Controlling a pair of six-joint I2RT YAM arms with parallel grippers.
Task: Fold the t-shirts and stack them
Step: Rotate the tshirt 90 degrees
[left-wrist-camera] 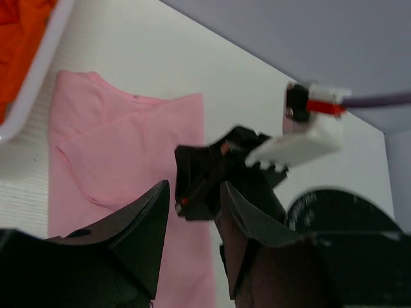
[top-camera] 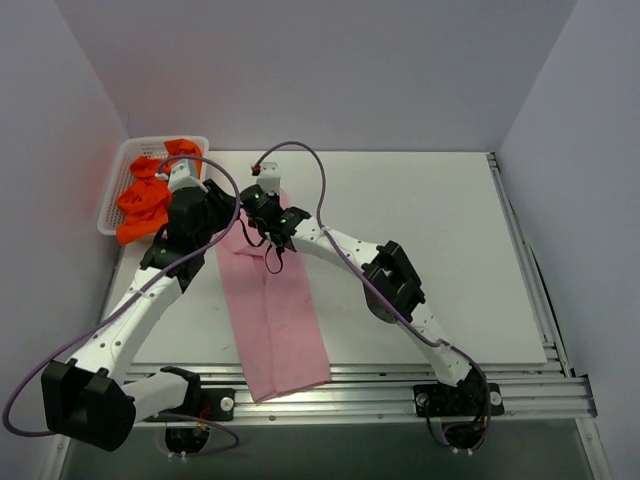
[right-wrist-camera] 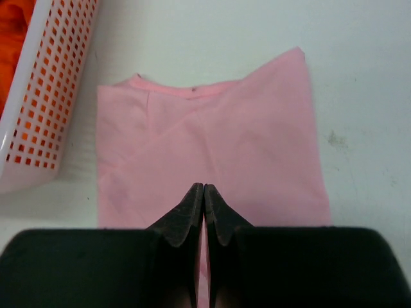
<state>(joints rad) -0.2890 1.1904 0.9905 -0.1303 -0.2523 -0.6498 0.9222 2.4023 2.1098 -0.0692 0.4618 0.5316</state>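
A light pink t-shirt [top-camera: 275,320] lies on the white table as a long narrow strip, collar at the far end and hem at the near edge. The wrist views show its collar end [left-wrist-camera: 128,141] [right-wrist-camera: 212,135] with the sleeves folded in. My left gripper [top-camera: 230,212] [left-wrist-camera: 192,189] hovers open over the shirt's far left part with nothing between its fingers. Right beside it, my right gripper [top-camera: 253,208] [right-wrist-camera: 203,187] is shut above the cloth, and no cloth shows between its tips. Orange t-shirts [top-camera: 145,200] [left-wrist-camera: 19,32] [right-wrist-camera: 9,38] are bundled in the basket.
A white mesh basket [top-camera: 115,185] [left-wrist-camera: 38,70] [right-wrist-camera: 51,77] stands at the far left, close to the shirt's collar end. The two wrists sit very close together, with a purple cable [top-camera: 300,150] looping above them. A metal rail [top-camera: 400,385] runs along the near table edge.
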